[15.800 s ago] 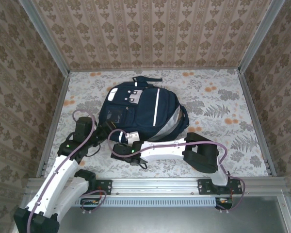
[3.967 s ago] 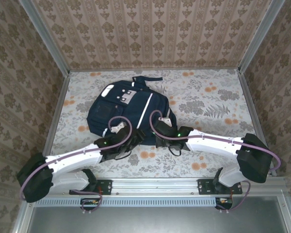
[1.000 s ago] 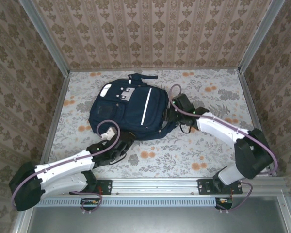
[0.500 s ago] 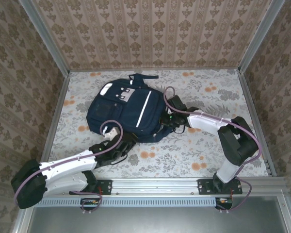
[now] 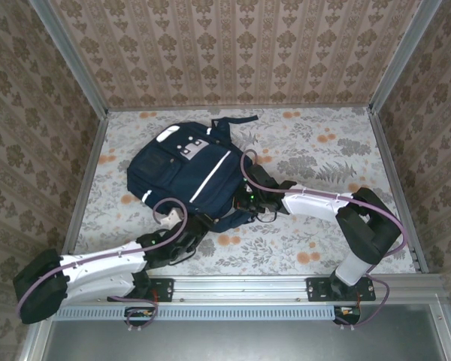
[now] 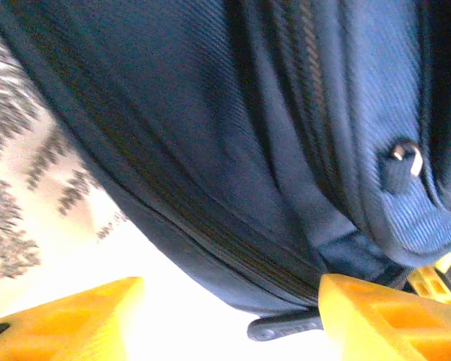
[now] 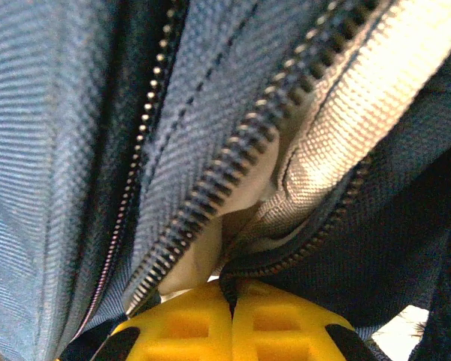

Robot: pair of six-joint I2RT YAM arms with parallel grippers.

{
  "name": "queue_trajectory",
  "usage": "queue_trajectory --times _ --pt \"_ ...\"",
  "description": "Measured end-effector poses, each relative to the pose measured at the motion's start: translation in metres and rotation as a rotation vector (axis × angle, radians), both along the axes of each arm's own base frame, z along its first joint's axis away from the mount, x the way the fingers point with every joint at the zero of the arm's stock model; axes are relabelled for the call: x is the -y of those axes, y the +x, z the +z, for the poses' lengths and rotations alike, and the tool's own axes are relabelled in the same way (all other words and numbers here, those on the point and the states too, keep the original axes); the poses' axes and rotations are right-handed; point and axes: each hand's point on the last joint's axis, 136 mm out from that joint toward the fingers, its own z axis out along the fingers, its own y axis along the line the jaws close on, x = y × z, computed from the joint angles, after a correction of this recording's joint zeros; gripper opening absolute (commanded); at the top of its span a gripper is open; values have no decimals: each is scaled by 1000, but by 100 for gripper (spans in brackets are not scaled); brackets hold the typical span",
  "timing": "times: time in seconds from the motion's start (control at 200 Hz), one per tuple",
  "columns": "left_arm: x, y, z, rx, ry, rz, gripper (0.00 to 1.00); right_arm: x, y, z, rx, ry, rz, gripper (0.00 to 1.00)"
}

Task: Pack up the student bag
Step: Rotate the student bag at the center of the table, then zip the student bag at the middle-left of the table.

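The student bag (image 5: pixel 182 169), navy with white stripes, lies flat on the table left of centre, its top toward the near right. At the bag's near right edge, my right gripper (image 5: pixel 243 201) is shut on the zipper edge. The right wrist view shows its yellow fingers (image 7: pixel 286 331) pressed together on the fabric (image 7: pixel 60 113), below the parted zipper and pale grey lining (image 7: pixel 346 98). My left gripper (image 5: pixel 198 223) sits at the bag's near edge. It is open (image 6: pixel 229 323), with the bag's seam (image 6: pixel 210 113) and a dark tab (image 6: pixel 282 327) between its fingers.
The floral tabletop (image 5: pixel 338 150) has free room on the right and along the near side. Patterned walls stand at the back and on both sides. A metal rail (image 5: pixel 233 286) runs along the near edge by the arm bases.
The bag has turned and slid toward the near left, dragged by my right gripper, which has pulled in toward the centre. My left gripper has edged right along the bag's near edge.
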Motion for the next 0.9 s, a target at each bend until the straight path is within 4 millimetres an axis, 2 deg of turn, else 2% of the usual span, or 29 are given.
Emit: queue_trajectory --times 0.14,0.33,0.43,0.555,0.605,0.665,0.725,0.81,0.9 --pt "-23 3 -2 29 -23 79 67 -1 0 0 0 2 0 5" --pt "-49 25 4 81 -55 199 67 -2 -1 0 0 1 3 5" --pt "-50 31 2 82 -41 200 67 -2 -1 0 0 1 4 5" --pt "-44 32 -13 49 -9 176 61 -2 -1 0 1 0 3 6" --pt "-41 32 -18 35 -1 166 54 -2 -1 0 2 -2 3 6" --pt "-37 34 -21 27 1 161 34 -2 -1 0 2 -3 3 6" --pt "-32 36 -18 34 -6 153 21 -1 -1 0 3 -3 2 7" --pt "-29 39 -12 42 -18 154 0 -1 -2 0 4 -8 4 16" --pt "-31 38 -6 44 -11 154 0 2 -4 2 7 -23 5 30"
